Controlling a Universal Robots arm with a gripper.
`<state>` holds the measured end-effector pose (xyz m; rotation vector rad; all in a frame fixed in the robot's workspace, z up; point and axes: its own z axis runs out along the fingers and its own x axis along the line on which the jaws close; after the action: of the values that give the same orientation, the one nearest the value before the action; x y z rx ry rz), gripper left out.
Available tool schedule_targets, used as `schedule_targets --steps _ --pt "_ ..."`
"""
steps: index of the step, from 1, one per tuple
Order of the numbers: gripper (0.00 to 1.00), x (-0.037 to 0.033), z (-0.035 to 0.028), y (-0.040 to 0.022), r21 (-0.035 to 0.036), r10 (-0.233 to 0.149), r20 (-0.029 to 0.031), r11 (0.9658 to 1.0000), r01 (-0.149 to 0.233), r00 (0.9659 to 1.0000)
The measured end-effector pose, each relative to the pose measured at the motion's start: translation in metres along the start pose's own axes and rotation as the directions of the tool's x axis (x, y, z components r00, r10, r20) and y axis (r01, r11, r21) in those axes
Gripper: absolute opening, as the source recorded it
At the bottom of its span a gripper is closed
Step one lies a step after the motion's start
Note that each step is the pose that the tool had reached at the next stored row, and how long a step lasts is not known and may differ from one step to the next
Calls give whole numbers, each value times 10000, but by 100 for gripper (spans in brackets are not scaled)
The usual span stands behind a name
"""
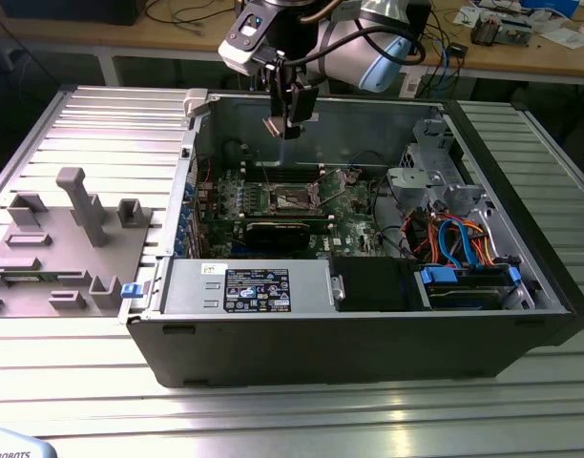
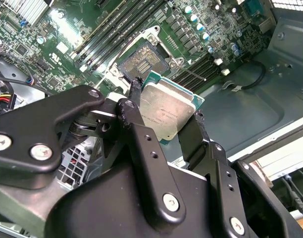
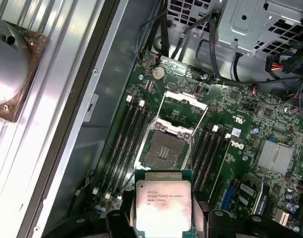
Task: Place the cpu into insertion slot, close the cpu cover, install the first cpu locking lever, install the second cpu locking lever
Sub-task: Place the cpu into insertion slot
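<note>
My gripper [image 1: 290, 122] hangs above the open computer case, shut on the cpu [image 2: 166, 111], a pale silver square chip on a green board. Both wrist views show the cpu [image 3: 164, 203] clamped by its edges between the black fingers [image 2: 136, 124]. It is in the air, clear of the motherboard. Below it the insertion slot [image 3: 164, 151] lies bare, also visible as the insertion slot [image 2: 141, 62] and the insertion slot [image 1: 294, 197]. The cpu cover [image 3: 172, 129] is swung up open at one edge of the slot. Thin wire locking levers [image 3: 159, 106] stand raised beside it.
Memory slots [image 3: 134, 134] flank the socket on both sides. A grey drive cage [image 1: 430, 167] and blue and orange cables [image 1: 459, 239] fill the exterior view's right of the case. A power supply [image 1: 249, 289] sits at the front. A grey fixture tray [image 1: 73, 239] lies outside the case.
</note>
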<state>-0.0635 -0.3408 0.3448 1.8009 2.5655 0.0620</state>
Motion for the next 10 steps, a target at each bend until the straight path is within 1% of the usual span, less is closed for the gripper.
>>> schedule_targets --steps 10 --pt "55 0 3 0 -4 202 7 9998 -202 9998"
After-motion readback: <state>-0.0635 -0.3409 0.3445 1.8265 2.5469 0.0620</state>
